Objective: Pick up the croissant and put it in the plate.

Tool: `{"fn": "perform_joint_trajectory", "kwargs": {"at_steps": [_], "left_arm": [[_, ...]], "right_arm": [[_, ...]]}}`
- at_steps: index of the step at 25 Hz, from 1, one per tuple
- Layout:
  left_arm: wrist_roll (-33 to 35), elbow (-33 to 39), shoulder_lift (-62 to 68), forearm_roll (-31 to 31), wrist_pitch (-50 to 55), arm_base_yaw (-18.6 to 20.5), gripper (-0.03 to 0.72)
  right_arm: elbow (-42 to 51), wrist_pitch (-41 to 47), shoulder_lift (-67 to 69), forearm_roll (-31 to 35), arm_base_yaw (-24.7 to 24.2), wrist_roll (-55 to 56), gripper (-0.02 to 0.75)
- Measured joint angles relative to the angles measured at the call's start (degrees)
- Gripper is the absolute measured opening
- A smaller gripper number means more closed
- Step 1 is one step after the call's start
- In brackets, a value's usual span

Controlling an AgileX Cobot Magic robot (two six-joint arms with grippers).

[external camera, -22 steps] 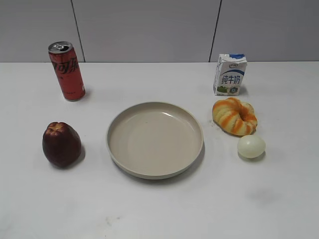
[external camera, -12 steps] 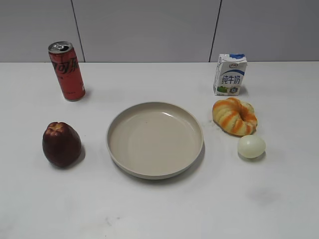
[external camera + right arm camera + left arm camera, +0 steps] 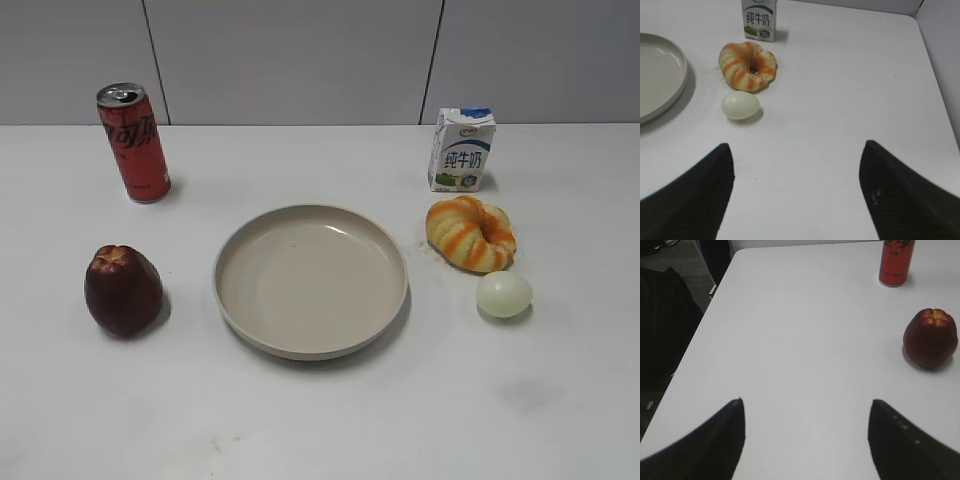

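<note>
Zero steps of this job are looking done so far, folks. I'm working over a white table, and the plate in the middle is sitting empty. The croissant is lying on the table just right of the plate, between the milk carton and the egg-like ball, nearly touching the ball. My right jaws are hanging released, well short of it, grasping nothing. My left jaws are spread wide too, idling near the apple. Reaching, gripping, carrying, dropping: I'm guessing it's all still ahead.
</note>
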Motion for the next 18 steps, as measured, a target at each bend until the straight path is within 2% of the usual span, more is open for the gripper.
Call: {"fn": "perform_joint_trajectory", "kwargs": {"at_steps": [5, 14, 18], "left_arm": [[0.0, 0.0, 0.0, 0.0, 0.0, 0.0, 0.584], [0.0, 0.0, 0.0, 0.0, 0.0, 0.0, 0.584], [0.0, 0.0, 0.0, 0.0, 0.0, 0.0, 0.584]], "right_arm": [[-4.96, -2.79, 16.36, 0.0, 0.0, 0.0, 0.591], [-19.64, -3.51, 45.35, 2.04, 0.0, -0.13, 0.591], [-27.84, -1.54, 56.11, 4.65, 0.0, -6.3, 0.591]]}}
